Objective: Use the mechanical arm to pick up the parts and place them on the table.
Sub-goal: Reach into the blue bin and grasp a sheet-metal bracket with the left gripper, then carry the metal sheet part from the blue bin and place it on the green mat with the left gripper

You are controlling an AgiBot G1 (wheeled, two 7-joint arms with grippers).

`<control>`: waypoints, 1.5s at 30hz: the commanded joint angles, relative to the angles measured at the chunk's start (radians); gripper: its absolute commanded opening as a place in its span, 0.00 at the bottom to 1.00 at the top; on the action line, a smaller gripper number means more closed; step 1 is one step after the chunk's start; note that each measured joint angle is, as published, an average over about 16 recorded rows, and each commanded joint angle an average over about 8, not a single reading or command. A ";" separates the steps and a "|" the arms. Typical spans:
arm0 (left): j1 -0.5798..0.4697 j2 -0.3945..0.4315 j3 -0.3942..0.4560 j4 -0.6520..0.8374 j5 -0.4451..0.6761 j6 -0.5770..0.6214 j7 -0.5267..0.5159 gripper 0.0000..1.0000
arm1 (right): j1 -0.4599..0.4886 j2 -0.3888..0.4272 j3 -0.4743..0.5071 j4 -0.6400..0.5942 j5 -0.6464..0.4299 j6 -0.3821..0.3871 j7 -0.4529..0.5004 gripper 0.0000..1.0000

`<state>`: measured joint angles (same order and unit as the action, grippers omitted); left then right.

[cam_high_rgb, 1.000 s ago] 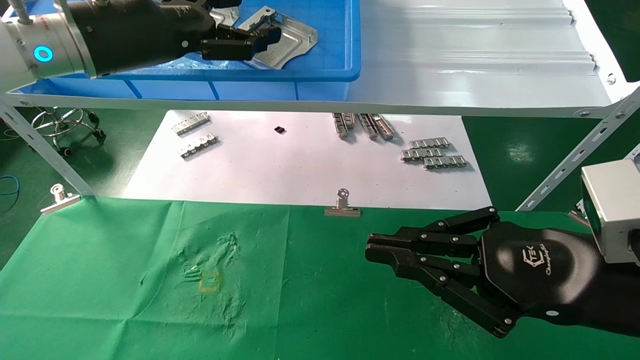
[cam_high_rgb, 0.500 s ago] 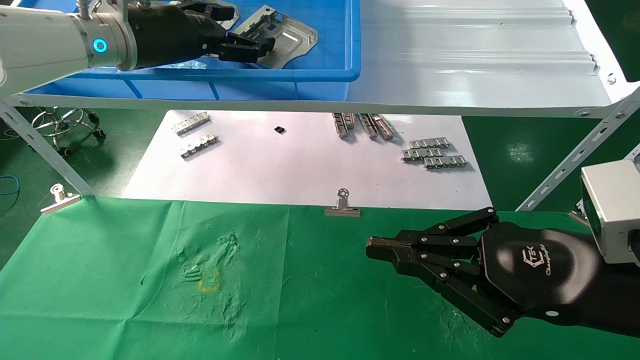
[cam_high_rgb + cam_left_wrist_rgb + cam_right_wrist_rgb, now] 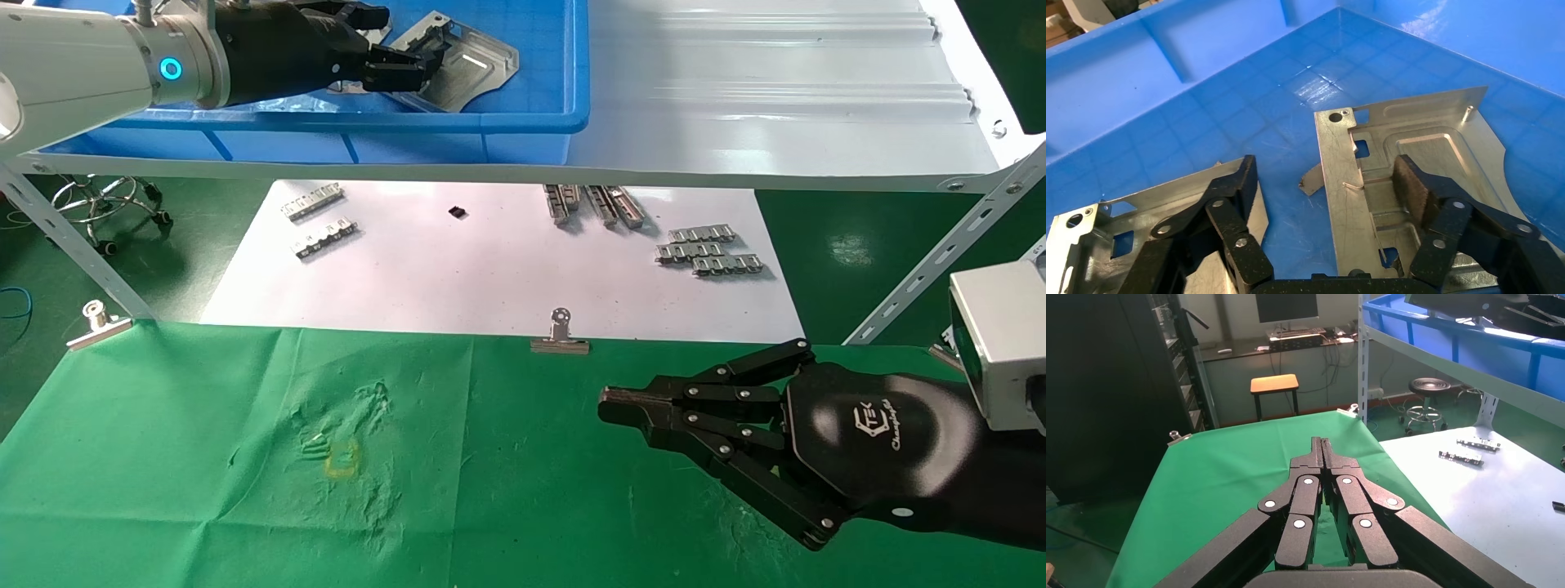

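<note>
My left gripper (image 3: pixel 413 69) is open inside the blue bin (image 3: pixel 523 122) on the shelf. In the left wrist view the left gripper (image 3: pixel 1324 184) straddles the flanged edge of a shiny silver part (image 3: pixel 1425 147). One finger pad (image 3: pixel 1411 184) is over its embossed panel, and the other finger (image 3: pixel 1237 184) is over a second part (image 3: pixel 1107 233). The first part also shows in the head view (image 3: pixel 474 69). My right gripper (image 3: pixel 606 404) is shut and empty well above the green table (image 3: pixel 204 490), and its shut fingers point across the cloth in the right wrist view (image 3: pixel 1322 444).
The pale grey shelf (image 3: pixel 776 122) overhangs a white paper sheet (image 3: pixel 490 278) with ridged metal strips (image 3: pixel 709 249). Binder clips (image 3: pixel 560 335) hold the cloth's far edge. A yellowish mark (image 3: pixel 341 457) lies on the cloth's left part. A slanted shelf strut (image 3: pixel 940 253) stands at the right.
My left arm has reached farther into the bin and sunk lower, its open fingers staying at the part's edge. The right arm has not moved.
</note>
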<state>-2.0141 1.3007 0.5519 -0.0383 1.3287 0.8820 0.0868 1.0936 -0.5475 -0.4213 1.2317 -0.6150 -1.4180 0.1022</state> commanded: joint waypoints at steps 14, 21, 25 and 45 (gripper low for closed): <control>-0.003 -0.002 -0.008 0.018 -0.011 0.014 0.030 0.00 | 0.000 0.000 0.000 0.000 0.000 0.000 0.000 0.00; -0.010 -0.007 -0.011 0.023 -0.015 0.013 0.037 0.00 | 0.000 0.000 0.000 0.000 0.000 0.000 0.000 0.00; -0.016 -0.011 -0.015 0.024 -0.021 0.016 0.037 0.00 | 0.000 0.000 0.000 0.000 0.000 0.000 0.000 0.00; -0.064 -0.215 -0.074 -0.068 -0.114 0.467 0.162 0.00 | 0.000 0.000 0.000 0.000 0.000 0.000 0.000 0.00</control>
<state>-2.0736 1.0862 0.4832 -0.1111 1.2212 1.3486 0.2663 1.0936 -0.5475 -0.4213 1.2317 -0.6150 -1.4180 0.1022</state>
